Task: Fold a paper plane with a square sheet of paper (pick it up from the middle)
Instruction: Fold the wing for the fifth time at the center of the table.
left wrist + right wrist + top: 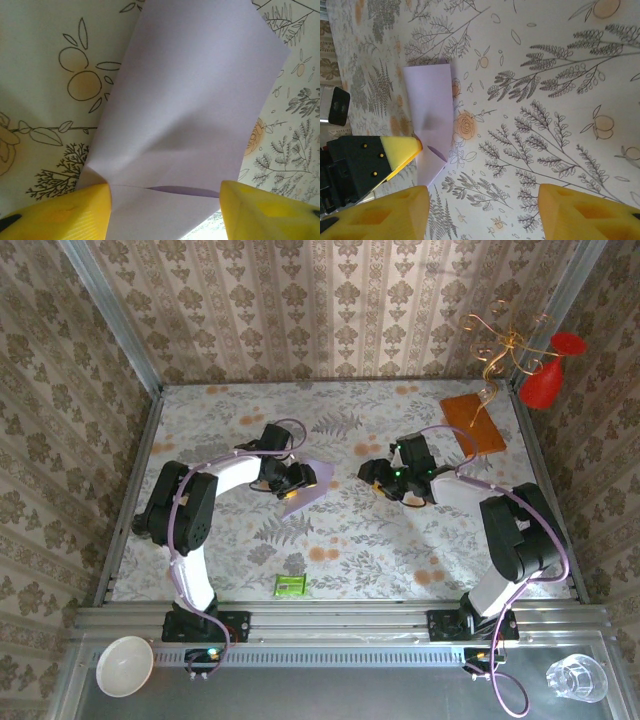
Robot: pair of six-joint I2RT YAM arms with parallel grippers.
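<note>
1. Damask-patterned wallpaper [340, 310] closes in three sides of a table [400, 550] covered in a cloth printed with ferns and orange fruit. A grey metal shelf [330, 685] runs along the near edge.
2. At far left, a white bowl [124, 665] sits on that shelf.
3. Left of centre, a small green packet [290, 586] lies near the table's front edge, its print too small to read.
4. Well behind it, the left fingers [296, 481] stand well apart, straddling the sheet of paper [318, 483], with one yellow tip touching it.
5. The sheet is pale lavender, plain and unmarked. It lies on the cloth softly buckled, and a folded flap near the fingers shows a darker layer beneath.
6. Right of centre, the right fingers [368, 473] are spread equally wide over bare cloth, gripping nothing.
7. Toward the far right corner lies an orange-brown board [473, 422], with a gold wire ornament [500, 345] and a red glass [546, 380] beyond it. A clear tumbler [578, 677] stands on the shelf at near right.
</note>
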